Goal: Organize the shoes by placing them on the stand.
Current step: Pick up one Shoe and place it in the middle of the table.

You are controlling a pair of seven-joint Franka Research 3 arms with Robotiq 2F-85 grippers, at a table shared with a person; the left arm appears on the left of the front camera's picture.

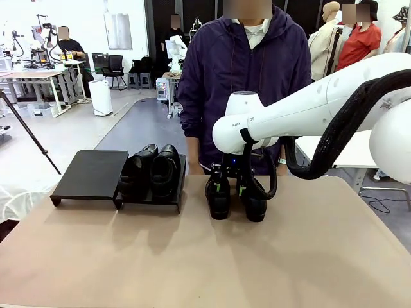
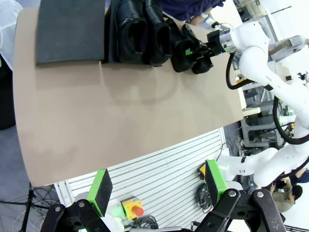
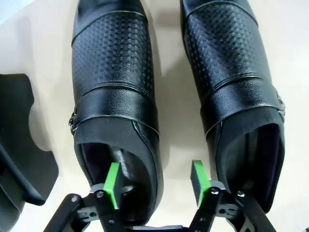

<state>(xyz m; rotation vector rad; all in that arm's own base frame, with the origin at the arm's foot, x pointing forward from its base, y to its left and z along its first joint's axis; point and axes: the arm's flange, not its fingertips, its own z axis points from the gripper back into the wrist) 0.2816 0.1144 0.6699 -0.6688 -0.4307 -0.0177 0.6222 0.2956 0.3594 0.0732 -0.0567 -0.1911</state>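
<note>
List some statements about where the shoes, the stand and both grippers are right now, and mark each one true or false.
1. Two shoes stand on the stand's right platform. True.
2. The left platform holds one shoe. False: it is bare.
3. The right gripper straddles one wall of a shoe standing on the table, with one pad inside it. True.
4. The left gripper is shut on a shoe. False: it is open and holds nothing.
5. The shoes on the table lie on their sides. False: that shoe and its neighbour stand upright, side by side.
</note>
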